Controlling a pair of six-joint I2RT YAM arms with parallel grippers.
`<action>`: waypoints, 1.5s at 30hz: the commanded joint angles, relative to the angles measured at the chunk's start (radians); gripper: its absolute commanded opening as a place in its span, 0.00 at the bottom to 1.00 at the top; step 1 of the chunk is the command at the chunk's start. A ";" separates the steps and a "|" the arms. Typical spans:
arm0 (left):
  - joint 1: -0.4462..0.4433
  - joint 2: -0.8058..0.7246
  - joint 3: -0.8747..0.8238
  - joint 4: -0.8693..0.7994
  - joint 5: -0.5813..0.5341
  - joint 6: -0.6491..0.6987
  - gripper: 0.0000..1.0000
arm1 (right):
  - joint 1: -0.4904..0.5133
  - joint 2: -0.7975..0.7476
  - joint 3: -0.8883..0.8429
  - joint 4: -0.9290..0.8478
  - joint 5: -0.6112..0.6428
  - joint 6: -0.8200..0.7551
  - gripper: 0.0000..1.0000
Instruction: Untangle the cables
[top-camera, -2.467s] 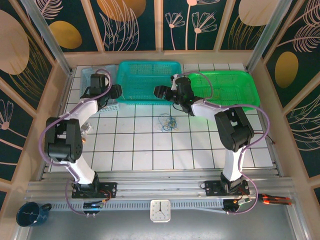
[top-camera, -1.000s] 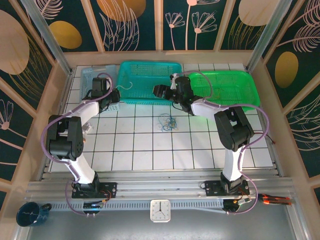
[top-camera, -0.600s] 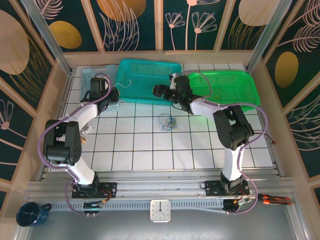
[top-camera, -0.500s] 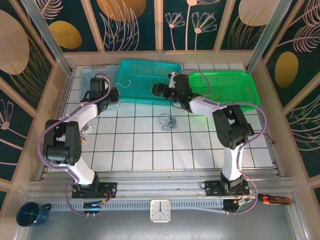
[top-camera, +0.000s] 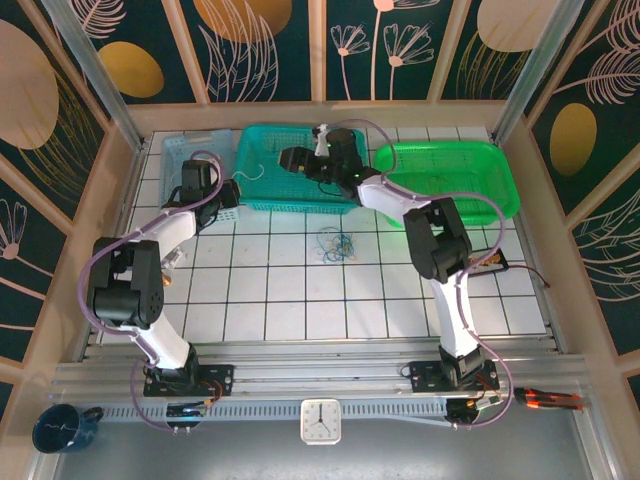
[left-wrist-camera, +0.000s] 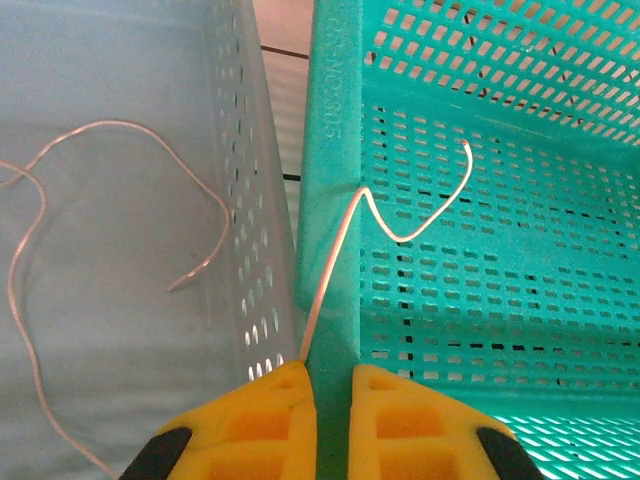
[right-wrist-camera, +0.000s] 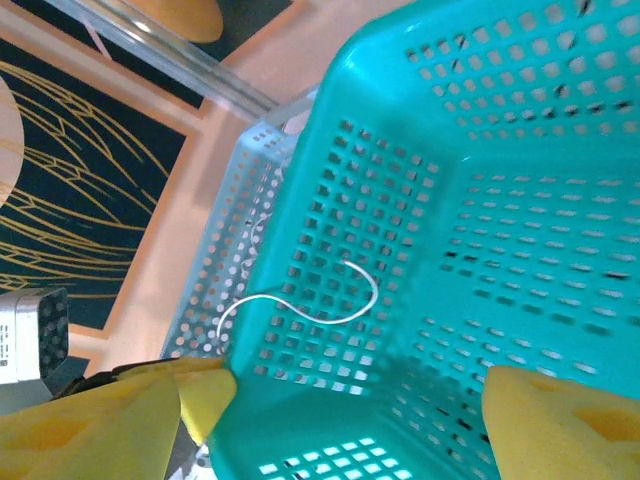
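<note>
Whitish cable (left-wrist-camera: 400, 235) pinched in the left tool (left-wrist-camera: 330, 375), free end over the teal basket (left-wrist-camera: 480, 100)
Its length runs away from the closed tips, across the basket's corner; the right tool (top-camera: 290, 159), jaws apart, hangs to the right of that end. The knot of cables (top-camera: 337, 244) lies on the counter (top-camera: 280, 290), well apart from both
</note>
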 joint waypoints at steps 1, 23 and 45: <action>-0.002 0.010 -0.013 0.072 0.031 -0.002 0.00 | 0.026 0.088 0.102 -0.013 -0.058 0.083 0.79; -0.002 0.011 -0.038 0.118 0.055 -0.011 0.00 | 0.075 0.437 0.542 -0.124 -0.092 0.205 0.72; -0.001 -0.016 -0.028 0.103 0.028 0.002 0.43 | 0.055 0.285 0.368 0.081 -0.140 0.214 0.00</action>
